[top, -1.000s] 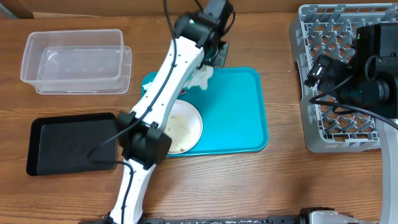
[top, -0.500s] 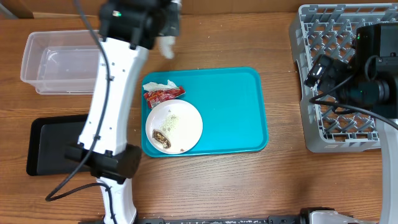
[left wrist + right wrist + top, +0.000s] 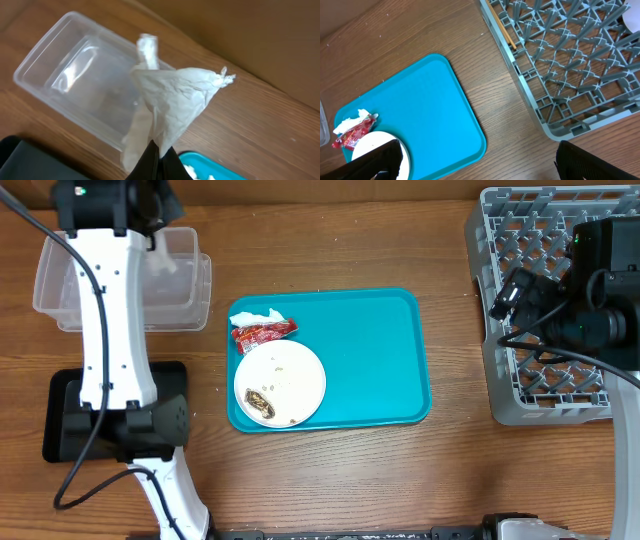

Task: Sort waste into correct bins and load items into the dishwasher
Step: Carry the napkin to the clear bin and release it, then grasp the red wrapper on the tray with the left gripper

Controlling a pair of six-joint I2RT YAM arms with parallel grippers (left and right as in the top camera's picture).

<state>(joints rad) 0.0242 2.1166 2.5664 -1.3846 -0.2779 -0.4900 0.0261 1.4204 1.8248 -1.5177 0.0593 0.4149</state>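
Left fingers (image 3: 159, 159) pinched shut on the crumpled white napkin (image 3: 172, 105), which hangs in the air above the clear tub (image 3: 85, 70), not touching it. The tub sits at the far left of the bench (image 3: 330, 240), with the black tray (image 3: 60, 415) in front of it, partly under the left arm. The teal tray (image 3: 375, 350) is mid-bench. On its left side are 1 white plate (image 3: 295, 380) carrying a brown scrap (image 3: 260, 398) and a few specks, the red wrapper (image 3: 263, 331) touching the plate's far edge, and a white paper bit (image 3: 255, 316) just beside the wrapper. Right fingers (image 3: 375, 162) spread wide, holding nothing, over the grey dish rack (image 3: 560, 65). 1 chopstick (image 3: 504, 31) lies in the rack near its left edge.
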